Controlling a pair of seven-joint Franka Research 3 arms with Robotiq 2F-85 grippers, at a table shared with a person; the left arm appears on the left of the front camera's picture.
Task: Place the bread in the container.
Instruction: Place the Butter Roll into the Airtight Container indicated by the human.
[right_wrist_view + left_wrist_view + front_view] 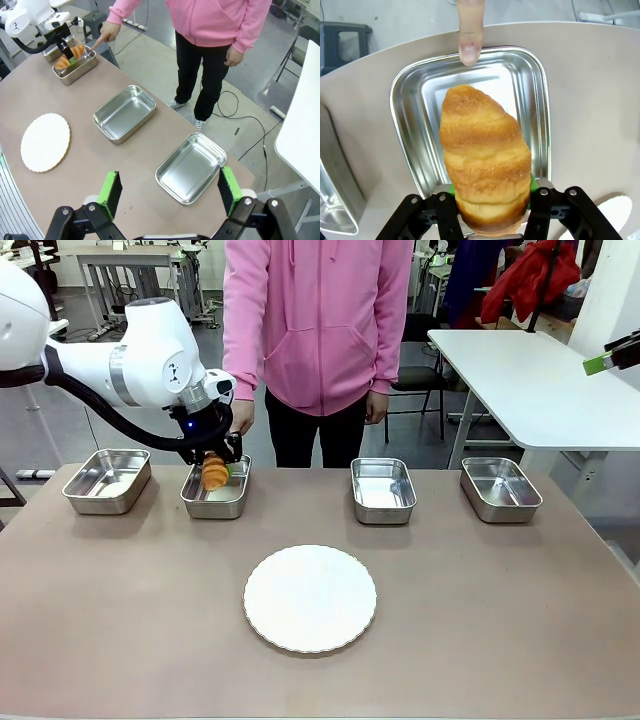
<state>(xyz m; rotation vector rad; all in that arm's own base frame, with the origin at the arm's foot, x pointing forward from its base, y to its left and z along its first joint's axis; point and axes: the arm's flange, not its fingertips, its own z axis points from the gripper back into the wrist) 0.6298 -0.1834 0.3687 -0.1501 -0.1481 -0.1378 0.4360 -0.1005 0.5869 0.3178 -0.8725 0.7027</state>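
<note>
Across the brown table (120, 640), your left gripper (492, 215) is clenching the croissant (485, 160) directly above the pointed-at steel tray (410, 100); you are still needing to release it. Your right gripper (170, 192) is hanging released.

The bread (485, 165) has a golden-brown, flaky, finely rough crust with a dull sheen. The container (410, 100) under it is shiny polished metal, smooth and mirror-like. The plate (310, 598) looks matt white. The table (480, 620) is smooth, matt brown. The person's hoodie (320, 310) is soft pink cloth.
</note>
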